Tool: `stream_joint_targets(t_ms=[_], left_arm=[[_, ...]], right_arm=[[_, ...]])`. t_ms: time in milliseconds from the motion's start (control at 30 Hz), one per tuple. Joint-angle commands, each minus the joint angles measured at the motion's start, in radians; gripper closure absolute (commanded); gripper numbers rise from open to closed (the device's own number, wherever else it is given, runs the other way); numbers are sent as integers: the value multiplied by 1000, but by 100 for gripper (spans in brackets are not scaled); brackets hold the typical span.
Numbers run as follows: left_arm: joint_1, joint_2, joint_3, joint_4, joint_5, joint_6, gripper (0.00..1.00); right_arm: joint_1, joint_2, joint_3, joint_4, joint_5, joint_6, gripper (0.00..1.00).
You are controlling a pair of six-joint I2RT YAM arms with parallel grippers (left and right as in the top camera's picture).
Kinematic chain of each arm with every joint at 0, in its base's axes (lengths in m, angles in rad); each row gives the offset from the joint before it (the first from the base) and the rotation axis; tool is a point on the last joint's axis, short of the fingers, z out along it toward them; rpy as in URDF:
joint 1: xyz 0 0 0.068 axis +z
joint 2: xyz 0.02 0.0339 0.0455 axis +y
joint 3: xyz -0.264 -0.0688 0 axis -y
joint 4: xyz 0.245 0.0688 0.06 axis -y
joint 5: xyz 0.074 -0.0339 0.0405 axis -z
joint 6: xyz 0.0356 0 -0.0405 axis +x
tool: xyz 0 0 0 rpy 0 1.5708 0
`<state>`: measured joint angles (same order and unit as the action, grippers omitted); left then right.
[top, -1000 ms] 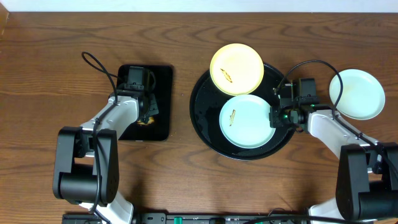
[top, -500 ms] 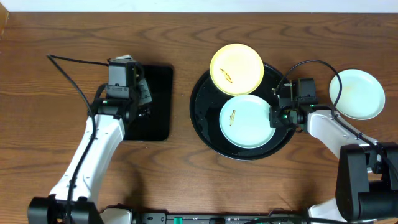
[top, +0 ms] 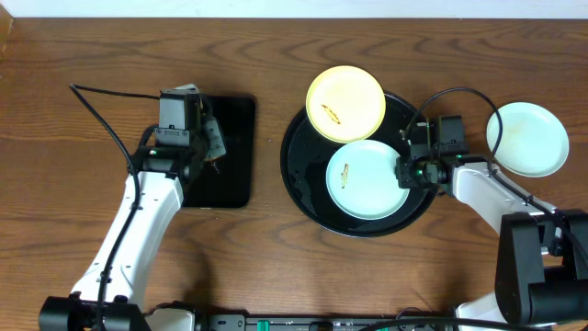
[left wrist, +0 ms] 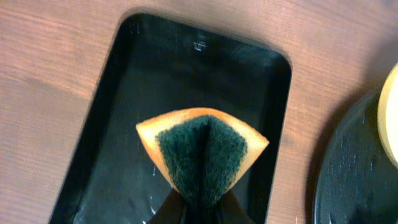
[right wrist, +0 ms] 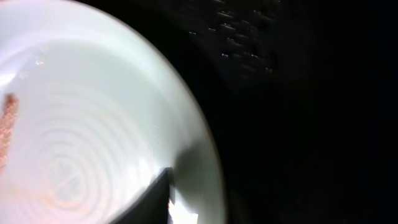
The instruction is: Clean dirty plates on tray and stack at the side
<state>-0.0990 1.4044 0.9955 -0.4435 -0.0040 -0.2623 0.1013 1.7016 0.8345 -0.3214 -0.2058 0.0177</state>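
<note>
The round black tray (top: 299,170) holds a pale yellow plate (top: 344,103), which leans over its back rim, and a mint-white plate (top: 366,184), each with a brown smear. A second mint-white plate (top: 526,138) lies on the table at the right. My right gripper (top: 404,173) is closing on the right rim of the tray's mint-white plate (right wrist: 93,124); one finger (right wrist: 180,205) lies on its inside. My left gripper (top: 209,140) is shut on a folded orange and green sponge (left wrist: 202,152), held above the rectangular black tray (left wrist: 118,124).
The rectangular tray (top: 234,152) lies left of the round tray, with a strip of bare wood between them. The round tray's rim (left wrist: 348,180) and the yellow plate's edge (left wrist: 392,106) show at the right of the left wrist view. Cables run over both arms.
My left arm has lifted the sponge off the rectangular tray and stretched out. The yellow plate has shifted slightly left. My right gripper has stayed at the mint-white plate's rim.
</note>
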Motion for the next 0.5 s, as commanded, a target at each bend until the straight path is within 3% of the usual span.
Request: stream_joint_targets(t_ms=[0, 167, 367, 467], left_arm=[[19, 13, 150, -154, 58, 6, 93], [51, 111, 372, -409, 203, 109, 92], [49, 210, 401, -428, 177, 159, 93], [31, 258, 401, -392, 298, 165, 93]], right_arm=[[5, 22, -15, -3, 14, 0, 99], [5, 22, -15, -4, 15, 0, 99], [5, 22, -15, -6, 14, 0, 99], [5, 22, -15, -5, 14, 0, 99]])
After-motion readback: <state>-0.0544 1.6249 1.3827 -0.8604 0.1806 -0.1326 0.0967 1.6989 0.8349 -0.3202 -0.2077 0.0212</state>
